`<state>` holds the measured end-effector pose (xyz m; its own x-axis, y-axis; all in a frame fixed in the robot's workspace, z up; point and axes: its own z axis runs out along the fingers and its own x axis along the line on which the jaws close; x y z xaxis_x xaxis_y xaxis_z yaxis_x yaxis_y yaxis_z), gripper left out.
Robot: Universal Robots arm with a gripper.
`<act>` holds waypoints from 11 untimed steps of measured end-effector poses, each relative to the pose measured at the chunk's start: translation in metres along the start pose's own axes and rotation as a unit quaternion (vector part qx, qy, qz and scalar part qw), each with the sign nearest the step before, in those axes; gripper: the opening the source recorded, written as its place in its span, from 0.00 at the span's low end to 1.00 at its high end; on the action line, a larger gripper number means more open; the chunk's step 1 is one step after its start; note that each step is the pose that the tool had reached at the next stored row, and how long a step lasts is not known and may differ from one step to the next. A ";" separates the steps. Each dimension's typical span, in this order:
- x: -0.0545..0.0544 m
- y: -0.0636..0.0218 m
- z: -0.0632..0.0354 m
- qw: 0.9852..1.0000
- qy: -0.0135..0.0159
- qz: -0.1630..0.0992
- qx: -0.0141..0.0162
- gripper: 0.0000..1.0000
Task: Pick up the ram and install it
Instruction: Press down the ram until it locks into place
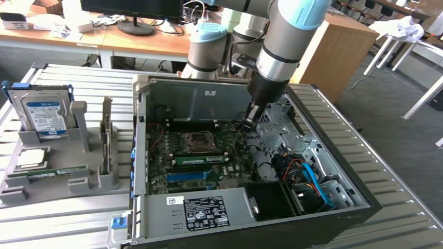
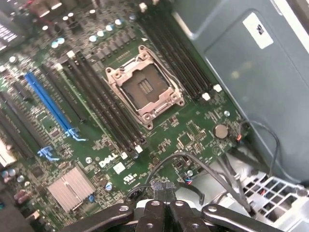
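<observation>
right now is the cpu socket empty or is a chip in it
Empty. The CPU socket shows its dark bare contact bed inside the metal frame, with no silver chip seated in it.

An open computer case (image 1: 332, 155) lies on the slatted counter (image 1: 69, 228), motherboard (image 1: 201, 155) exposed (its processor socket (image 2: 145, 89) empty); a hard drive (image 1: 45, 114) stands in a grey holder (image 1: 83, 176).

ram (image 1: 50, 173) | long thin green board stick; lying flat along the front of the grey holder; outside the computer case; untouched
</observation>
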<state>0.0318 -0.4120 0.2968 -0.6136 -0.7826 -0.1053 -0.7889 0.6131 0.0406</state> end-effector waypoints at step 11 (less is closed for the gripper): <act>0.000 0.0000 0.0004 0.996 -0.003 0.087 0.010 0.10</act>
<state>0.0318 -0.4120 0.2964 -0.7411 -0.6634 -0.1034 -0.6695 0.7418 0.0389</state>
